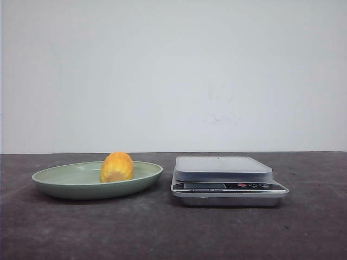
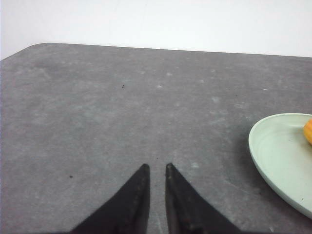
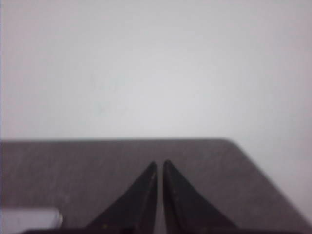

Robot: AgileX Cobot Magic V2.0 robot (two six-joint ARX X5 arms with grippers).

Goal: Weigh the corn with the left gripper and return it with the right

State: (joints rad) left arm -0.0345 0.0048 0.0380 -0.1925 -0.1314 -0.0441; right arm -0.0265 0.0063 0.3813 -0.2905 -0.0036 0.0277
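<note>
Corn: the short, stubby yellow-orange corn cob piece [image 1: 116, 167] lies in the shallow pale-green round plate [image 1: 65, 184]; in the left wrist view only an orange sliver of it [image 2: 308, 131] shows at the picture's edge.
Plate: it rests on the dark grey matte table [image 1: 162, 233], just beside the scale, a narrow gap between them.
Scale: the silver digital kitchen scale [image 1: 227, 181], with a flat bare platform and a dark display strip with small buttons along its front, stands on the table.
Left gripper: the black, pointed left gripper [image 2: 156, 168] has its fingers drawn close, only a narrow slit between the tips, holding nothing. It hangs over bare table; the plate's rim [image 2: 258, 156] lies off to one side of the tips, well apart.
Right gripper: the black right gripper [image 3: 160, 163] is likewise nearly closed and holds nothing. A pale, blurred corner, probably the scale [image 3: 29, 217], sits back beside its fingers; the table's far rounded corner lies ahead.
</note>
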